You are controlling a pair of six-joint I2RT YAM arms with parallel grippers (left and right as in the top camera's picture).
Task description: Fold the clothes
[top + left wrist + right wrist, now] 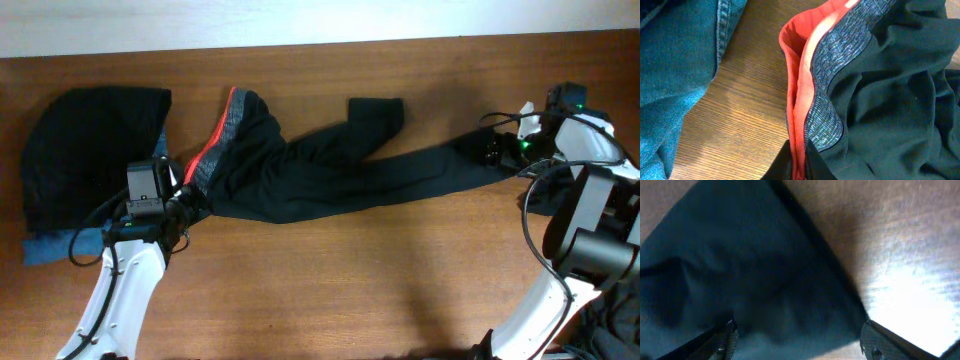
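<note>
Here the leggings (pixel 330 175) lie stretched across the surface (pixel 350 290), waistband (pixel 830 65) at the left and one leg running out to the right. The other leg kinks toward the far side near the middle.

The left claw (pixel 188 207) is clenched on the near corner of the waistband. In the left wrist view the coral-red edge runs down between its dark fingertips. The right claw (pixel 497 150) hangs over the right end of the long leg with its fingers (pixel 726 339) spread wide. Black cloth lies below and between them, but nothing is pinched there, so I read it as released.

The step in hand looks like taking hold of both ends before the first fold. One end is gripped, the other is not.

Next, the right claw would need to come down and close on the leg hem, catching the cloth rather than the wood beside it. Then the two ends can be brought together. The stray leg is likely to want straightening first, or the fold will come out lumpy.

A black garment (pixel 90 140) sits at the far left, just beside the waistband, with jeans (pixel 675 60) under it. Both are near enough to snag if the left end is dragged.
</note>
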